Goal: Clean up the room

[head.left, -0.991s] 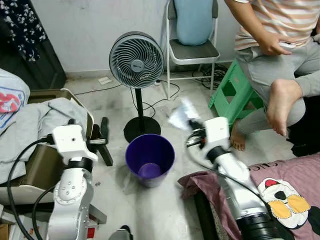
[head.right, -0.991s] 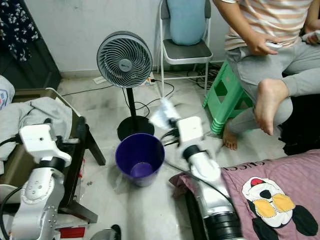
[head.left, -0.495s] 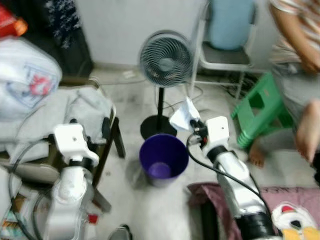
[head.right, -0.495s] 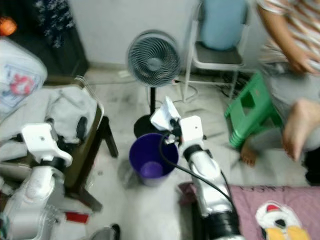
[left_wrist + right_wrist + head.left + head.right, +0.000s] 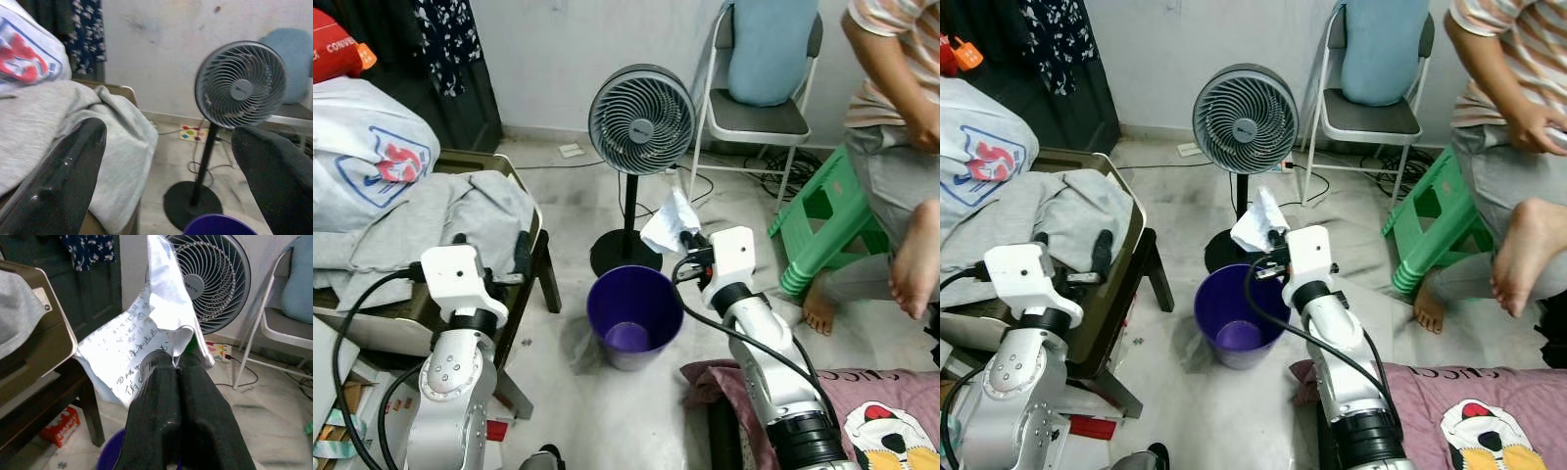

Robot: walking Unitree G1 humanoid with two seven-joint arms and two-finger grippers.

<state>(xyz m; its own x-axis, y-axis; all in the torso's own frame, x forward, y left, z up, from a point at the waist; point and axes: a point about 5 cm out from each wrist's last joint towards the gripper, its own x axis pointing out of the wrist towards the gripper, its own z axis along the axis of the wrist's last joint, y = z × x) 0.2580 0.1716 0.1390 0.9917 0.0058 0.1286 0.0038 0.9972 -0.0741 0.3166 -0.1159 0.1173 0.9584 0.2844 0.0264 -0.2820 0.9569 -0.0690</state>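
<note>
Left eye view: right claw (image 5: 686, 241) raised just above the far right rim of the purple bin (image 5: 635, 315), fingers pressed together on a crumpled sheet of paper (image 5: 670, 219). The paper stands up from the fingertips, its lower edge near the bin's rim, between the bin and the fan's pole; the right wrist view shows handwriting on it.

Bin: upright on the pale floor (image 5: 607, 411), mouth open, bare floor in front of it and to its left. Standing fan (image 5: 641, 108): round base just behind the bin, nearly touching it.

Left claw (image 5: 161, 186): fingers spread wide, nothing between them, held beside the edge of a brown case (image 5: 504, 176) heaped with grey clothing (image 5: 431, 220).

Right of the bin: corner of a bed with a pink cover (image 5: 862, 392), close to the bin's side. Green stool (image 5: 818, 220) and a seated person's bare foot (image 5: 915, 264) beyond it. Folding chair (image 5: 749, 113) with a blue cushion against the back wall.
</note>
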